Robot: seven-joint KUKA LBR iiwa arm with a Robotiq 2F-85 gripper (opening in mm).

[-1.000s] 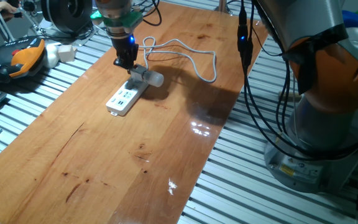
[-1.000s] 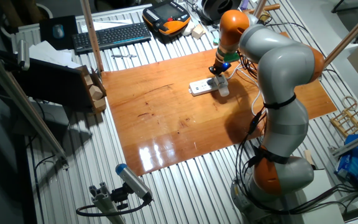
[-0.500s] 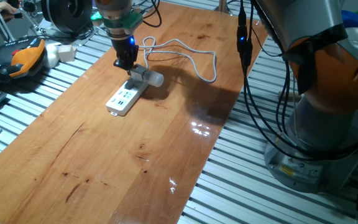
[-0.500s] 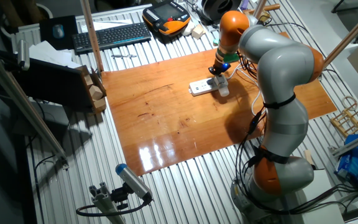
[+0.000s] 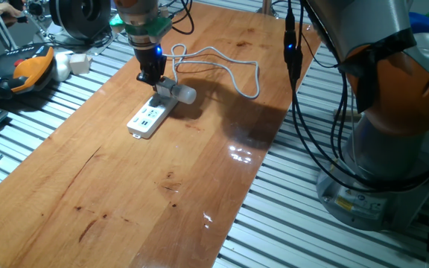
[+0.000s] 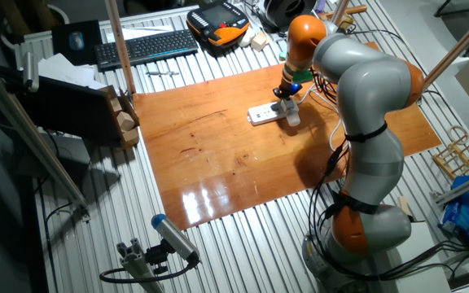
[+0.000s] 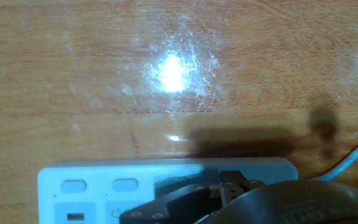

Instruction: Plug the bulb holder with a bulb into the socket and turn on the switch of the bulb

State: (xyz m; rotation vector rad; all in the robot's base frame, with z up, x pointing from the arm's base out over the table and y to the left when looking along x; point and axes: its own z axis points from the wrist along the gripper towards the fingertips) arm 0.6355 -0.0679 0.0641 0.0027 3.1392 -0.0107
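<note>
gripper (image 5: 153, 77): directly over holder (image 5: 164, 90), finger gap can't be told | holder: plugged in strip (image 5: 152, 116), bulb (image 5: 185, 94) pointing sideways | strip: near worktop's far-left edge

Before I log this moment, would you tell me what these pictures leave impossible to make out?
- Switch: too small in both fixed views; hidden by the pincer in the hand view.
- Pincer open or shut: its dark body covers the fingertips.
- Bulb holder prongs seated in the socket: too small to tell.
- Socket's near half: cut off by the hand view's bottom edge.
</note>
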